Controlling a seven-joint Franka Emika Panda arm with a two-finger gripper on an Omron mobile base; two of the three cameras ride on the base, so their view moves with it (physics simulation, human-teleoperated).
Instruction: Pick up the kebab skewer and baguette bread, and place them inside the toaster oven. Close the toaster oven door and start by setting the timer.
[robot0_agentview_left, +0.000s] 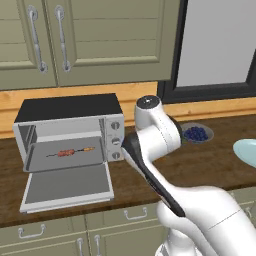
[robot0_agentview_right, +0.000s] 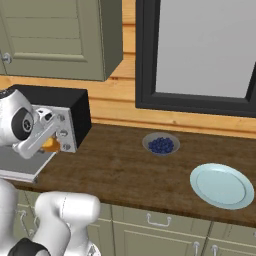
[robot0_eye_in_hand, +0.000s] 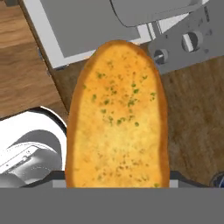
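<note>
Wooden counter runs under olive cabinets and a dark-framed window. Over its left part, the gripper holds the baguette bread: the hand view has the golden, herb-flecked loaf rising straight up from between the finger tips, which show on either side of its base, so the jaws stand wide and are clasped on the loaf's width. Beyond the loaf's far end in that view lie the toaster oven door, dropped open and flat, and the oven's knob panel.

From the right base view, a small orange piece of the loaf peeks out beside the white wrist, just in front of the knob column of the toaster oven. The left base view hides the bread behind the arm, yet it looks into the oven: the kebab skewer lies on the rack inside, and the door hangs open toward the counter edge.

To the right, well apart from the oven, a bowl of blueberries sits near the back wall, and a pale blue plate rests nearer the front edge.
</note>
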